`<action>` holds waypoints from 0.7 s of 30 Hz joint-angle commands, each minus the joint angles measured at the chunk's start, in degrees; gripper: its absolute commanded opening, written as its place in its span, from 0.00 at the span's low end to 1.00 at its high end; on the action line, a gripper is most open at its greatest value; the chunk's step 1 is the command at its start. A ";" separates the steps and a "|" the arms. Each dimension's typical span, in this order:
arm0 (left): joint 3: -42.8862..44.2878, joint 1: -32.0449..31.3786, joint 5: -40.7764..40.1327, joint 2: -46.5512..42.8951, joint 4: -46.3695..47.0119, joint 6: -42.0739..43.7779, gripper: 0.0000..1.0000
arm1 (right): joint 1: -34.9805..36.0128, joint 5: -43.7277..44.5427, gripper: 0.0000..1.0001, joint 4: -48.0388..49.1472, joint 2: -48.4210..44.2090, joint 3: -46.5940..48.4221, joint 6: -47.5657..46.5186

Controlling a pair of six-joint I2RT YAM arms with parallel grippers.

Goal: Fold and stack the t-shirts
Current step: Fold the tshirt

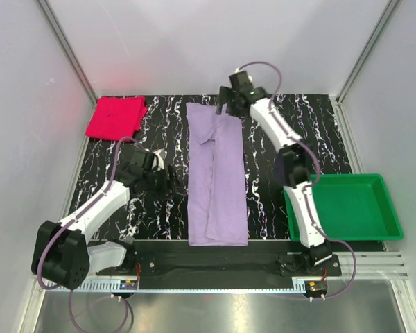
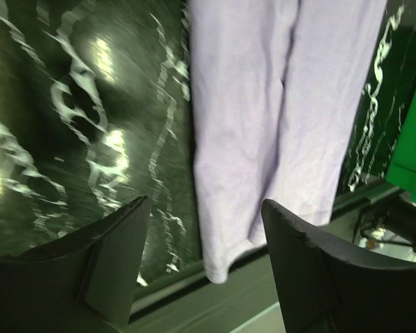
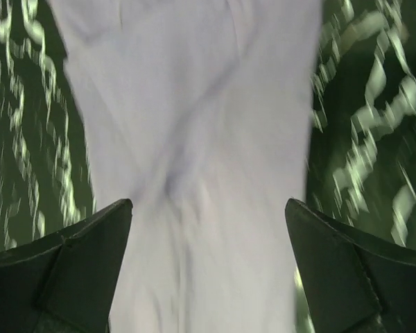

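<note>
The purple shirt (image 1: 217, 177) lies flat as a long, narrow strip. Its far end is directly beneath my right hand (image 3: 208, 202), and its long edge is just to the right of my left hand (image 2: 204, 203). It looks light, limp and soft, with nothing to break, but the folded layers will likely slide apart if I pinch only the top one. I judge the best hold to be at the far corners, taking every layer at once, with the near hem as the fold target. Both my hands are open and hold nothing. The right wrist view is blurred, but those fingers do not touch the cloth. The pink shirt (image 1: 115, 116) sits as a folded square well beyond my left hand. The tray (image 1: 392, 208) is beside my right arm.
</note>
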 commanded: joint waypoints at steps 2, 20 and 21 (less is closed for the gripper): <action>-2.11 -5.21 -1.33 -2.89 -0.89 -7.97 0.68 | 1.28 -4.60 1.00 -13.04 -23.00 -18.04 -0.87; -5.19 -29.21 -16.17 -3.08 -7.93 -29.42 0.58 | 23.51 -18.39 0.58 -1.35 -78.58 -95.07 24.52; -5.37 -29.66 -16.53 -2.90 -7.84 -29.86 0.58 | 24.65 -17.53 0.58 -0.91 -78.58 -97.00 26.10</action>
